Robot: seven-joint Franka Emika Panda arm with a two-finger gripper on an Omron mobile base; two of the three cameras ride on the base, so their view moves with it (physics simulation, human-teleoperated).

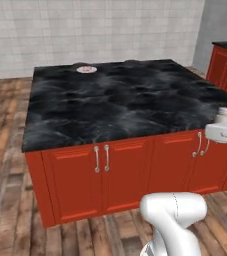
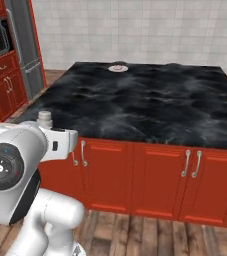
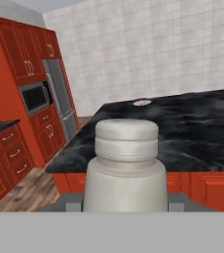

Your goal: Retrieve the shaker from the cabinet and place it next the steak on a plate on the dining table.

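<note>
Black marble surface [image 1: 125, 100] ahead of the hand, wide and bare. Far beyond the hand, at the distant edge: plate [image 1: 86, 69] with steak [image 1: 87, 68]. Hand [image 3: 126, 205] closed on the shaker [image 3: 126, 168], held upright. Long reach ahead; could tip, slip, or land well short. No readable writing or labels.
</note>
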